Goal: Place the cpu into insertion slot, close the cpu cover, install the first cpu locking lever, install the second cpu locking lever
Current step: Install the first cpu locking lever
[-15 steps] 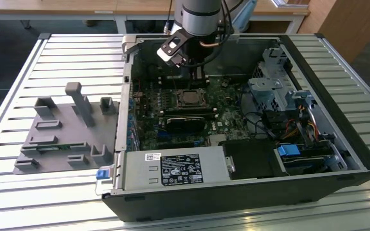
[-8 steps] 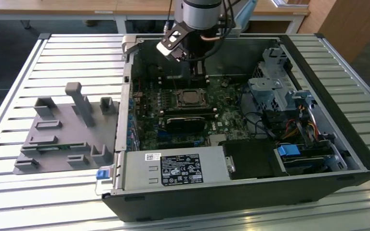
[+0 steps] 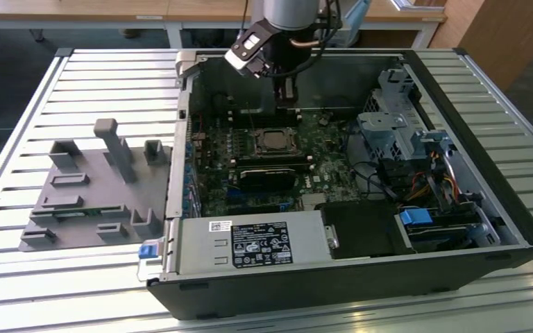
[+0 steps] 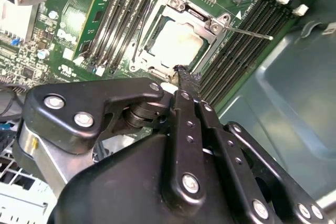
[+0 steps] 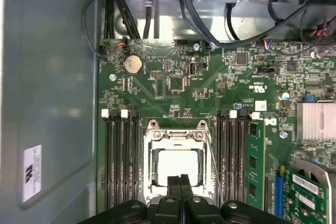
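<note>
While the arm reaches in from the top centre of the exterior view, its gripper [image 3: 288, 104] hangs inside the open computer case [image 3: 341, 291], just above the socket in the frame and a touch toward the exterior view's right. Look at the fingers [image 5: 174, 184] in the first wrist view: pressed flat together, nothing between them, tips poised over one edge of the cpu [image 5: 176, 163]. And the cpu is home. Its dull silver top sits square in the insertion slot [image 5: 152, 179] on the green motherboard [image 5: 173, 85]. The cpu cover [image 5: 176, 136] lies flat around it, the chip showing through the big window.

In the second wrist view the closed tips hover right by one corner of that metal frame; touching or just clear, I cannot tell. From another corner a thin metal lever [image 4: 252, 33] pokes out across the black memory slots [image 4: 241, 51], which flank the socket on both sides. A round coin battery [image 5: 133, 64] sits further along the board, well apart from the socket.

Over on the exterior view's left, right beside the case, a grey moulded fixture [image 3: 91, 201] rests on the slatted tabletop [image 3: 26, 291]. The labelled power supply [image 3: 248, 243] sits low in the frame, at the near wall of the case.
</note>
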{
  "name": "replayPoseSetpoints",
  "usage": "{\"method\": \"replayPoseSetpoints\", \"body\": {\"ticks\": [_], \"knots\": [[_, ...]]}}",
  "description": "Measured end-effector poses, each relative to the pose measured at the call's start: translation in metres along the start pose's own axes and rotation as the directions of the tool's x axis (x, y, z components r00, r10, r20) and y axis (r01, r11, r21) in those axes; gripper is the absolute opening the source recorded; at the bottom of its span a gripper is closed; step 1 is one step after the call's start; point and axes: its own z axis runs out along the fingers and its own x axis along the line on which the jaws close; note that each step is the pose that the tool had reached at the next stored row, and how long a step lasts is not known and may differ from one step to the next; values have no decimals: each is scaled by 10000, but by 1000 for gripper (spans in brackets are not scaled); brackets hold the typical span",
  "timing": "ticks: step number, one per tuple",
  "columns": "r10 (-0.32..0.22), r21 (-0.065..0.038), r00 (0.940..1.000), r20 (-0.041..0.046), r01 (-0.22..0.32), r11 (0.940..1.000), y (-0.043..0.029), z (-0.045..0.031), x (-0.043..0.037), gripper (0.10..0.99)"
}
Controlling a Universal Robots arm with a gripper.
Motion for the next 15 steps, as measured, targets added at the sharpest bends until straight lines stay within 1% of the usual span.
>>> {"method": "replayPoseSetpoints", "body": {"ticks": [4,7,9,11,13,15], "knots": [[-1,0,10000,0,1,10000,2,-78,0,106],[-73,-1,10000,0,73,10000,2,-84,1,106],[-415,1,9991,-4,415,9991,2,-84,1,106],[-773,3,9970,-10,773,9970,1,-83,0,106],[-1131,4,9936,-17,1131,9936,1,-82,0,106],[-1504,6,9886,-24,1504,9886,1,-80,0,106]]}}
